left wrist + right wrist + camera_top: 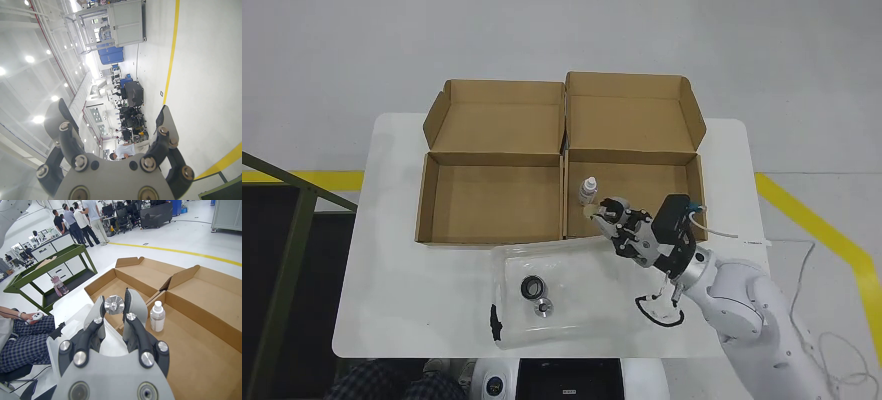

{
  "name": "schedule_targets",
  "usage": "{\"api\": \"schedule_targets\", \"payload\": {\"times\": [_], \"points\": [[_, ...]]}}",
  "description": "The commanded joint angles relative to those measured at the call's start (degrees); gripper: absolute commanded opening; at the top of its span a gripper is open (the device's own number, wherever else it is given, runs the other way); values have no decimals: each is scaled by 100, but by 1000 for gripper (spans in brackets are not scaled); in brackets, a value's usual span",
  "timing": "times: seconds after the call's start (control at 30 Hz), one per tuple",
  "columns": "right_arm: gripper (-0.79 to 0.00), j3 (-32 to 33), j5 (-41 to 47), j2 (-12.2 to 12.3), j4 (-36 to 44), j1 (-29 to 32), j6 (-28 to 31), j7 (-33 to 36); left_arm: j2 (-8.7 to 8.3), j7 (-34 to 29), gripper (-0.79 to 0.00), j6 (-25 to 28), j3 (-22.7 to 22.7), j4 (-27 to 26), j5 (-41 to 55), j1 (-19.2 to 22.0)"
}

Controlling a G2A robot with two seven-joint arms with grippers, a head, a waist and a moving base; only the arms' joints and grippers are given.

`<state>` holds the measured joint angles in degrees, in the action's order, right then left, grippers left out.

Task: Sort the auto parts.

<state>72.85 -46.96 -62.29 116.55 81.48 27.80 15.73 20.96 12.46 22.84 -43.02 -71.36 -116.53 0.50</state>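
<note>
My right gripper (114, 308) is shut on a round silver metal part (114, 307), held in the air over the near edge of the right cardboard box (682, 180). From above, the same gripper (604, 214) hangs just beyond the clear tray (582, 255), beside a small white spray bottle (588, 189) that stands upright in the right box. In the tray lie a black ring bearing (533, 287), a silver round part (543, 307) and a black clip (495, 322). My left gripper (113, 111) is open with nothing between its fingers, facing the room, off the table.
The left cardboard box (492, 200) stands open next to the right one, lids folded back. A black cable part (662, 312) hangs from my right wrist over the tray's right end. A green cart (56, 262) stands beyond the table; a seated person holds a controller (35, 316).
</note>
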Motion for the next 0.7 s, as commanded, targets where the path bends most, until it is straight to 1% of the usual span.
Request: {"api": "schedule_targets", "payload": {"times": [0.0, 0.27, 0.5, 0.67], "points": [[-785, -6, 4, -3, -52, -31, -4, 13, 0, 0, 0, 0, 0, 0, 0, 0], [-785, 85, -361, 8, -173, -179, -340, 433, 0, 0, 0, 0, 0, 0, 0, 0], [-785, 178, -700, 30, -238, -390, -561, 1056, 0, 0, 0, 0, 0, 0, 0, 0], [-785, 99, -700, 25, -480, -683, -585, 1491, 0, 0, 0, 0, 0, 0, 0, 0]]}}
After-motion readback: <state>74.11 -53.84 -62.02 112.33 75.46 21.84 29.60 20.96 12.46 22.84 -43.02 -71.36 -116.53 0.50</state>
